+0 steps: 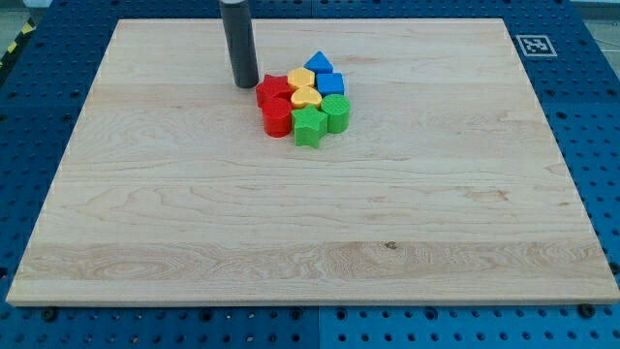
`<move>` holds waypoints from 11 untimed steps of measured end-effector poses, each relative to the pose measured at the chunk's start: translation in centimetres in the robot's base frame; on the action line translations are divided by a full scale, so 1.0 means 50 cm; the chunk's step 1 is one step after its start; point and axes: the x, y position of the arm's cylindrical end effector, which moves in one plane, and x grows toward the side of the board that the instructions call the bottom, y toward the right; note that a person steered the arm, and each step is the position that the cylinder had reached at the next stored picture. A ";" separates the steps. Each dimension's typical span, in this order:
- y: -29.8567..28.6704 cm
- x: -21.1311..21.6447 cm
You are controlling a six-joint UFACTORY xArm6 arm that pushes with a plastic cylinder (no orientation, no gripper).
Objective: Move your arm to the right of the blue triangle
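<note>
The blue triangle (320, 63) sits at the top of a tight cluster of blocks near the board's upper middle. My tip (245, 83) rests on the board to the left of the cluster, just left of the red star (274, 90) and well left of the blue triangle. Below the triangle lies a blue cube (331, 83). A yellow hexagon and a yellow heart sit in the cluster's middle. A red cylinder-like block (277, 119) is at the lower left. A green star (309, 126) and a green cylinder (336, 111) are at the lower right.
The wooden board (310, 223) lies on a blue perforated table (591, 116). A black-and-white marker tag (535, 45) is at the board's upper right corner.
</note>
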 end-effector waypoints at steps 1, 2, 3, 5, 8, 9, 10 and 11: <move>0.000 -0.066; 0.009 -0.079; 0.061 -0.092; 0.133 -0.109; 0.337 -0.122; 0.350 -0.114; 0.376 -0.082; 0.390 -0.080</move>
